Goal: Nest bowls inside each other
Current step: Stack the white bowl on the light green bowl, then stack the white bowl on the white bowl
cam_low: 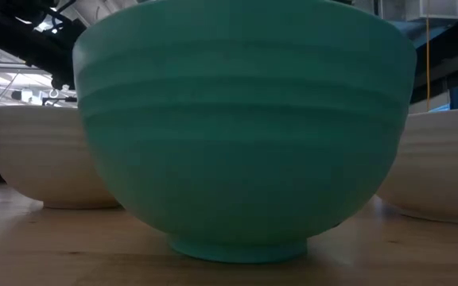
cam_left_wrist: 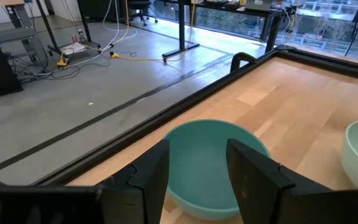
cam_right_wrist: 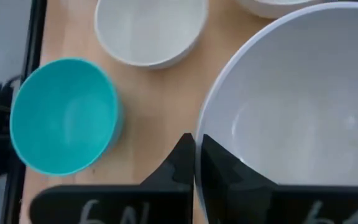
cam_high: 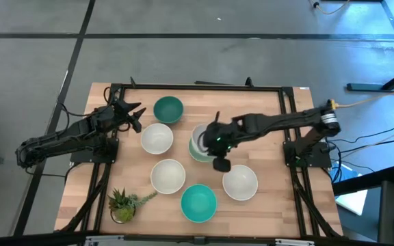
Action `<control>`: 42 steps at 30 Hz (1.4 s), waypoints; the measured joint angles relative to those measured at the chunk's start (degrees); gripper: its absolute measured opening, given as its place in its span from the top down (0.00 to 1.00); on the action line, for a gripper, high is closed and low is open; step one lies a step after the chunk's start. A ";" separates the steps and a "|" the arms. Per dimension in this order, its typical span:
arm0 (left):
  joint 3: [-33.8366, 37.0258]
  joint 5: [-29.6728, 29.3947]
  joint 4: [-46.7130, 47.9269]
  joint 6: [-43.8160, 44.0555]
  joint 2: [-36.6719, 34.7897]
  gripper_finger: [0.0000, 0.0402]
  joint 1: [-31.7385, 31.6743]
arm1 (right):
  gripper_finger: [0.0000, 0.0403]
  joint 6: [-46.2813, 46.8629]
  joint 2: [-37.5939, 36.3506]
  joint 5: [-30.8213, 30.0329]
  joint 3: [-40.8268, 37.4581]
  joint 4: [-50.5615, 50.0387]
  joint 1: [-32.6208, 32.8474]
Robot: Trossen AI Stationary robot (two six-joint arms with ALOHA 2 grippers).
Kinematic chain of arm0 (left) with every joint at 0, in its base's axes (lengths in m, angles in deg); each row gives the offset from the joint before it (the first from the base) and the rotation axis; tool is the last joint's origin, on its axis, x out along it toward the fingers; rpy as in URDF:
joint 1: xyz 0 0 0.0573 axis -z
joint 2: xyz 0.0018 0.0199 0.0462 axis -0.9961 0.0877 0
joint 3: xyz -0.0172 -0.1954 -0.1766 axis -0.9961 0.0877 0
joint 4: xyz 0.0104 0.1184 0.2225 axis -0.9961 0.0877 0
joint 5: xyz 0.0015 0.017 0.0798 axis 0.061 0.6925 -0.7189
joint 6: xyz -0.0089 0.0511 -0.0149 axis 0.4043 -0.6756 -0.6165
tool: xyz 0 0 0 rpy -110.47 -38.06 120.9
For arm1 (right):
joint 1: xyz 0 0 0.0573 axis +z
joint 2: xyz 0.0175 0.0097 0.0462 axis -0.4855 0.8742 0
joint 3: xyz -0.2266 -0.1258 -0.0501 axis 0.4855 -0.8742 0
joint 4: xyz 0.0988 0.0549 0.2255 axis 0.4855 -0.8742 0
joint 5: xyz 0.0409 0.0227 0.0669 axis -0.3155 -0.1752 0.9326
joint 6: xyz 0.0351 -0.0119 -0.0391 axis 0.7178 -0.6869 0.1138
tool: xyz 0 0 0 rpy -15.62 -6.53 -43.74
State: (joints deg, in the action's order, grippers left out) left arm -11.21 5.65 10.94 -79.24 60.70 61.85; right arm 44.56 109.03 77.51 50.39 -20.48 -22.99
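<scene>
**Right gripper pinches a white bowl's rim at mid-table**

The right gripper point(cam_right_wrist: 196, 163) has its two fingers pressed tight together on the thin rim of a white bowl point(cam_right_wrist: 303, 99), one finger inside the wall, one outside. From above, that gripper point(cam_high: 215, 142) sits right at the middle of the table, and the held bowl hangs above a pale mint green bowl point(cam_high: 195, 153), whose edge peeks out on the side toward the left arm. The right arm reaches in from the table's right edge.

Over on the left, the left gripper point(cam_high: 133, 113) is partly open with nothing between its fingers. It hangs near the far-left corner, just short of the dark teal green bowl point(cam_high: 168, 109), which its wrist camera sees straight ahead point(cam_left_wrist: 207, 158).

Working outward: a white bowl point(cam_high: 156, 138) stands just beside the teal one, another white bowl point(cam_high: 167, 175) sits nearer the front, and a third point(cam_high: 239, 182) lies below the right gripper. The bright turquoise bowl point(cam_high: 198, 203) is at the front edge, filling the low view point(cam_low: 241, 127). A small spiky green plant point(cam_high: 123, 203) sits at the front-left on the wooden table point(cam_high: 279, 116).
</scene>
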 joint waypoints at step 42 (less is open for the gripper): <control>0.00 -0.11 7.37 -0.22 -0.02 0.62 -0.01 | 0.43 4.72 11.77 -3.20 6.57 -1.20 -1.94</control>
State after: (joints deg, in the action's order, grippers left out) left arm -11.21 5.54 18.30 -79.46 60.68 61.84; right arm 49.29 120.79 74.31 56.95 -21.68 -24.93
